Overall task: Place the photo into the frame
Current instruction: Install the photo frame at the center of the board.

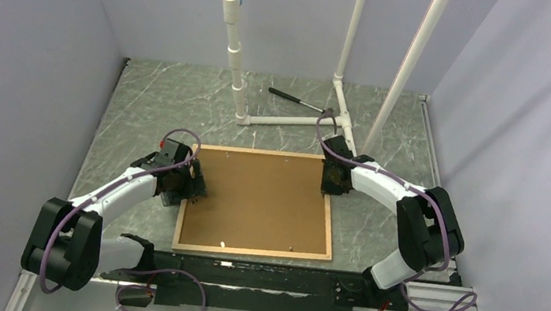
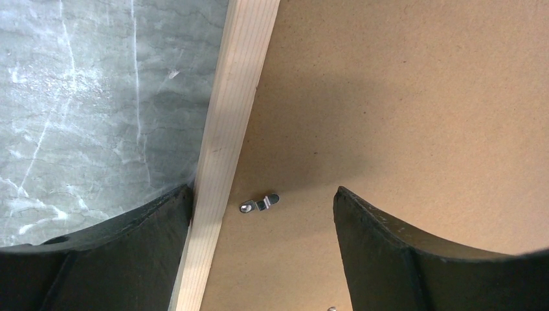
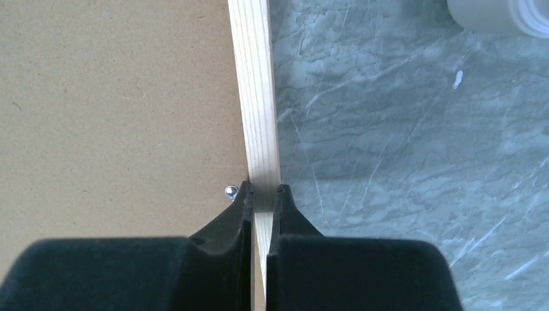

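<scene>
The frame (image 1: 252, 253) lies flat on the table (image 1: 152, 101), back side up, with the brown backing board (image 1: 255, 201) seated inside its wood rails; the photo is not in sight in any view, and whether it sits under the board we cannot tell. The right gripper (image 3: 262, 194) is pinched narrow across the right-hand rail near the far corner, one finger on the board side and one on the table side; we judge this grip is there to hold the frame from sliding, or to lift that edge. The left gripper (image 2: 262, 194) stands wide, holding nothing, low over the opposite rail; its outer finger (image 2: 129, 246) is on the table side touching the rail, its inner finger over the board; a small metal retaining tab (image 2: 259, 205) lies between them, just inside the rail. We read that placement as lining up on the tab; a second tab (image 3: 231, 191) shows just beside the right fingers. Judgement: the board looks seated and the tabs are the matter in hand; the risk is the frame skating on the smooth table if the right pinch slips.
</scene>
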Motion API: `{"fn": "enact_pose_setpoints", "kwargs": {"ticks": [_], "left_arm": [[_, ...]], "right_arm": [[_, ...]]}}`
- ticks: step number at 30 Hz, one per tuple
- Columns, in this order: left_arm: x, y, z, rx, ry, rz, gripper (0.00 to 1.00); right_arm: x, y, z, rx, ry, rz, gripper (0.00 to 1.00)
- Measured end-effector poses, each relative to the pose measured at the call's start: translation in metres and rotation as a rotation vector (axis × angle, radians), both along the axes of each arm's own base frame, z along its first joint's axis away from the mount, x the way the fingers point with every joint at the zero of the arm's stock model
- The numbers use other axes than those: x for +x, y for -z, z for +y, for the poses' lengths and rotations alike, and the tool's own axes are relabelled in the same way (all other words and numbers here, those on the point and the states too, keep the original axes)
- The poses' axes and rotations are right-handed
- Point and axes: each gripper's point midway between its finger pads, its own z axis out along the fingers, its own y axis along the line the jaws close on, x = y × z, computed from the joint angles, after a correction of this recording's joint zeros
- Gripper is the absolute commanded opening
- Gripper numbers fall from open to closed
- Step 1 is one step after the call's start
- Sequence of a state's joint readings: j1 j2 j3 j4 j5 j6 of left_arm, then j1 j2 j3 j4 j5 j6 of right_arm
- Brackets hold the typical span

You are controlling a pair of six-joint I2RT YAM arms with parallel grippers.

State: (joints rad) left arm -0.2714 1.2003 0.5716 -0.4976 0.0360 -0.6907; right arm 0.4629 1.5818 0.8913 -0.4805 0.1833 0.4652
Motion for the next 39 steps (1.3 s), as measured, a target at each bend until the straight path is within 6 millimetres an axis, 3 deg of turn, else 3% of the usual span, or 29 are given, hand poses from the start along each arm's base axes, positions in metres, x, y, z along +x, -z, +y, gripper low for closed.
{"fn": "enact_pose_setpoints", "kwargs": {"ticks": [8, 13, 18, 25, 32, 34, 39], "left_arm": [[0.000, -0.001, 0.000, -0.002, 0.004, -0.006, 0.86], [0.003, -0.011, -0.001, -0.008, 0.012, -0.047, 0.88], [0.002, -0.019, 0.000, -0.011, 0.021, -0.075, 0.88], [0.000, -0.018, 0.001, -0.007, 0.023, -0.066, 0.87], [-0.001, -0.014, 0.001, -0.003, 0.024, -0.049, 0.87], [-0.002, -0.013, 0.001, -0.002, 0.024, -0.046, 0.87], [-0.002, -0.013, 0.001, -0.002, 0.024, -0.046, 0.87]], "right_arm": [[0.001, 0.000, -0.003, -0.034, -0.024, -0.012, 0.00], [0.001, -0.002, -0.001, -0.024, -0.020, -0.014, 0.39], [-0.001, -0.009, -0.002, -0.013, -0.011, -0.023, 0.52], [-0.002, -0.016, 0.001, 0.007, -0.019, -0.035, 0.53], [-0.005, 0.000, 0.003, 0.000, -0.033, 0.013, 0.49], [-0.004, 0.000, 0.003, 0.002, -0.033, 0.009, 0.41], [-0.002, 0.001, 0.004, -0.011, -0.044, 0.003, 0.10]]}}
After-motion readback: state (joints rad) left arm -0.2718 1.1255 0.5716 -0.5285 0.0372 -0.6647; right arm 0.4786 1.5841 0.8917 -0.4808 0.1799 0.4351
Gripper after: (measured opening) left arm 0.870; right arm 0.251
